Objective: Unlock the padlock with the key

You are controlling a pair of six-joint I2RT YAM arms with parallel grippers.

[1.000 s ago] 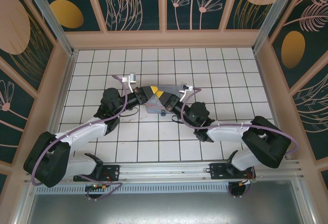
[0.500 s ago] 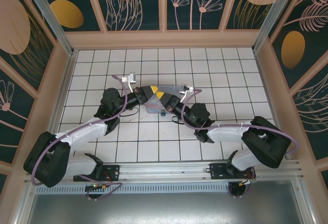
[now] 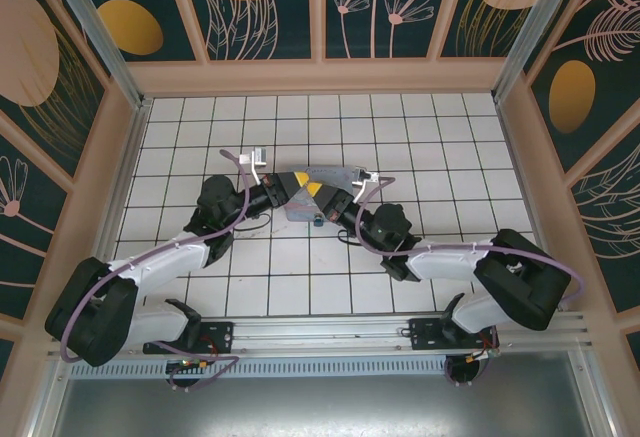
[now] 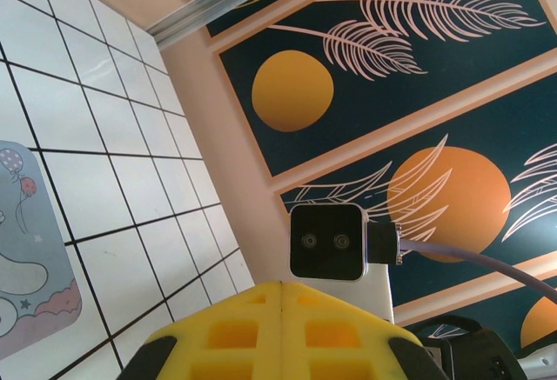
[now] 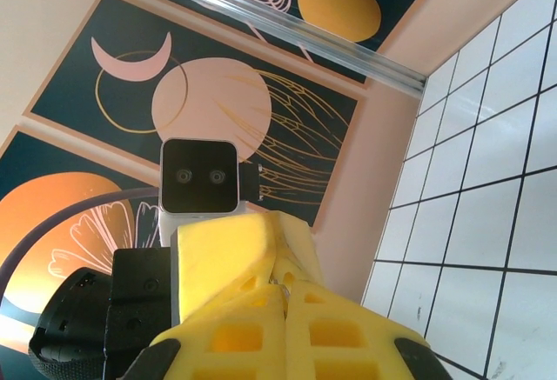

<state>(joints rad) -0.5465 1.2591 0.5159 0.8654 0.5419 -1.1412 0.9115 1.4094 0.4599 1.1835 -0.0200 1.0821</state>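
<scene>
My two grippers meet tip to tip above the middle of the floor. The left gripper [image 3: 298, 180] is shut, its yellow fingers pressed flat together [image 4: 280, 297]. The right gripper [image 3: 312, 188] is shut too, and a tiny metal sliver, the key [image 5: 284, 290], glints in its seam. The left fingers [image 5: 228, 258] press against the right tips at that spot; whether they also pinch the key I cannot tell. The small teal padlock [image 3: 318, 220] lies on the tiles just below the grippers, beside the tin.
A pastel blue cartoon tin [image 3: 297, 210] lies flat under the joined grippers; its edge appears in the left wrist view [image 4: 26, 250]. White tiles spread all round. Patterned walls close in the back and both sides, and a metal rail [image 3: 320, 335] crosses the near edge.
The right gripper's jaws closed the last small gap at the left fingertips. Both wrists shifted very slightly; the padlock and tin stayed put.
</scene>
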